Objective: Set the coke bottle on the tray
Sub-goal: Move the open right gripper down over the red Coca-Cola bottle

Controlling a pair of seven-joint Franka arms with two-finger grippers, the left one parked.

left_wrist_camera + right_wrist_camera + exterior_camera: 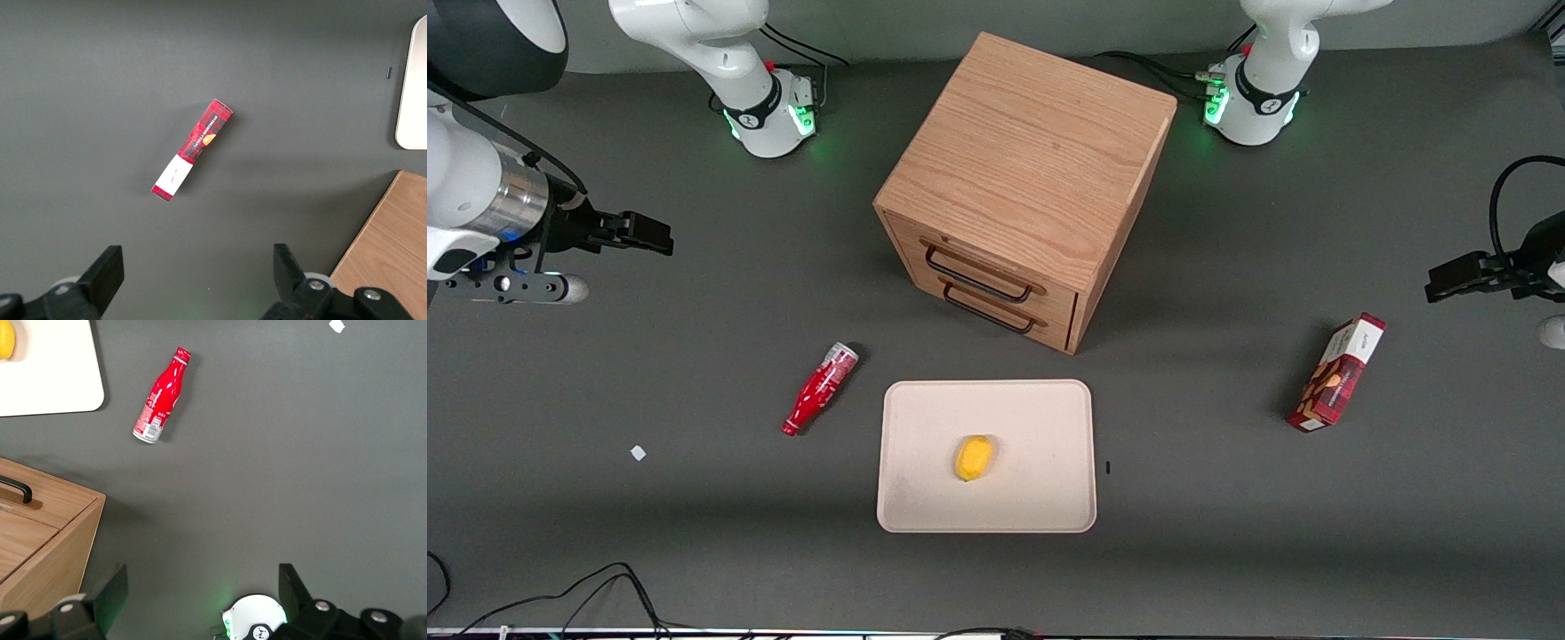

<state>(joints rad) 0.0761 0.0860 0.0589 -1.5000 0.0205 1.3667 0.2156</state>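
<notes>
Nearest the front camera, a cream-white tray [925, 498] is seen lying flat on the dark grey table [694, 533], with a yellow lemon-like fruit [974, 458] resting near its middle. A small white scrap [638, 452] is seen on the table toward the working arm's end, and a tiny dark mark [1108, 467] is lying just beside the tray's rim.

Just beside the tray, toward the working arm's end and not touching it, the coke bottle [820, 388] is pictured lying on its side, its red cap pointed nearer the camera and its silvery base angled away. Toward the parked arm's end, a red-brown snack box [1336, 372] is seen well apart from the tray.

Farther back, a wooden drawer cabinet [1032, 169] is standing at the middle of the table, its two dark handles [978, 276] turned toward the tray.

The gripper [649, 233] is being held above bare table at the working arm's end, well apart from the bottle; in the wrist view its fingers [107, 597] are shown spread wide, with nothing held between them.
</notes>
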